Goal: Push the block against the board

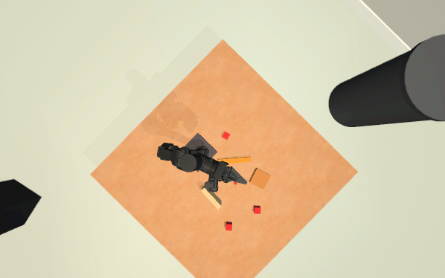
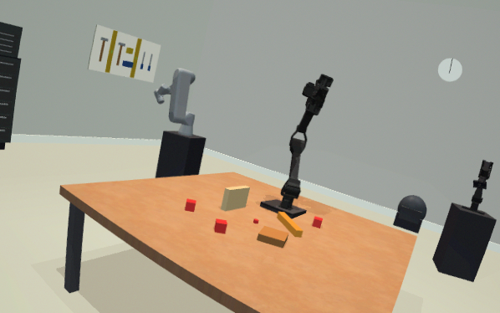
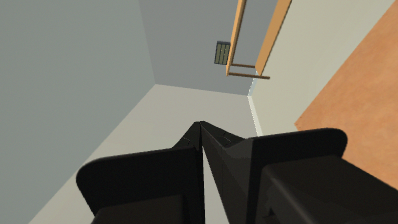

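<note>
Square block point(image 1: 260, 178) is sitting flat on the table point(image 1: 292, 123), a bit toward the right corner from the middle as my top cam sees it. The board point(image 1: 235, 160) is the thin orange strip lying just up and left of it, closer to the arm's base plate point(image 1: 201, 144). They're near each other but not touching; I can see a strip of bare wood between the board's near end and the block's corner, and the block is turned at an angle to the board, so no edges line up.

My gripper point(image 2: 325, 79) is way up in the air on the exterior cam, arm point(image 2: 298, 151) standing nearly straight up from its base, well apart from everything on the table. Fingers are pressed together to a point in the wrist view, nothing between them.

Other stuff on the worktop: a cream block point(image 2: 235, 197) toward the left corner side, plus red cubes: one point(image 1: 225, 135) up near the base, two point(image 1: 257, 209) point(image 1: 228, 226) toward the bottom corner, and a tiny one point(image 2: 256, 221) near the middle.
</note>
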